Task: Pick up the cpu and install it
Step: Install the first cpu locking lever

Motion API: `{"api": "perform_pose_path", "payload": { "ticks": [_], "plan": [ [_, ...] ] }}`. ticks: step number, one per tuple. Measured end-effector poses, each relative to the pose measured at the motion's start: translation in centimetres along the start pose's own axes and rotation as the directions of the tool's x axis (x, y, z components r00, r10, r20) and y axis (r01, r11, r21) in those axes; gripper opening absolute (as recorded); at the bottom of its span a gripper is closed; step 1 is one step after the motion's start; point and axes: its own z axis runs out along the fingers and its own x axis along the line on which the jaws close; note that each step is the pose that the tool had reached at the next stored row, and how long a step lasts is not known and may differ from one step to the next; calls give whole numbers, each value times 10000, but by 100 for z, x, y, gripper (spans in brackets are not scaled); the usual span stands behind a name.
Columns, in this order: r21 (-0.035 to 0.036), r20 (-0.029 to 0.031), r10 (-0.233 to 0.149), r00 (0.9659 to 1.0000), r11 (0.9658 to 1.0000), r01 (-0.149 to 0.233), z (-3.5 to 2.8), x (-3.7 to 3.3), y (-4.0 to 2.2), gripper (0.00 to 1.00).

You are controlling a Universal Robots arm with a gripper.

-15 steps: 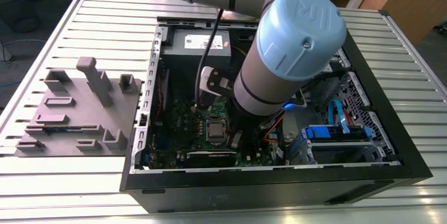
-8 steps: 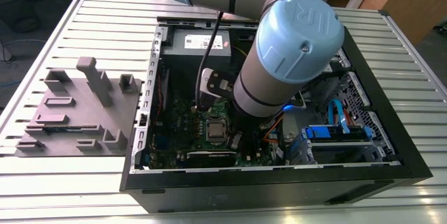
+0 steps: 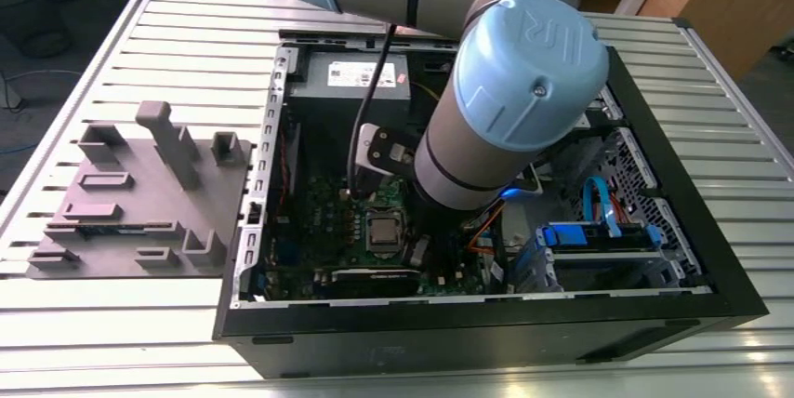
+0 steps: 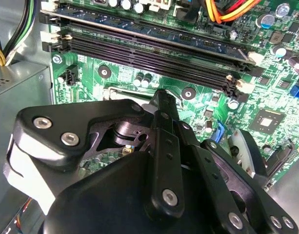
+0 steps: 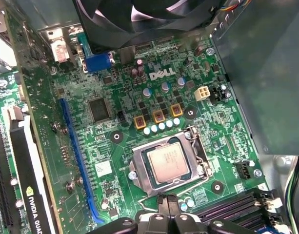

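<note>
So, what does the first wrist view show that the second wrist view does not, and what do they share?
The first wrist view shows the cpu seated in its socket frame, a long blue slot and a black fan. The second wrist view shows orange cables and the grey metal box. Both wrist views show the green circuit board, the black memory slots and the gripper body.

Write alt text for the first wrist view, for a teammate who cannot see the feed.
The cpu, a square chip with a silver-grey top, sits in its metal socket frame on the green motherboard, with the dark gripper just beside the socket. A black fan hangs over the board's far end, with a long blue slot along one side and black memory slots near the gripper.
</note>
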Motion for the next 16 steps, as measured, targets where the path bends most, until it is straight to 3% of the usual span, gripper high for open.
{"api": "perform_pose_path", "payload": {
  "ticks": [7, 16],
  "plan": [
    [15, -52, -7, 10000, 10000, 7, 62, 4, -7, 11],
    [25, -85, -4, 10000, 10000, 5, 96, 9, -12, 11]
  ]
}}
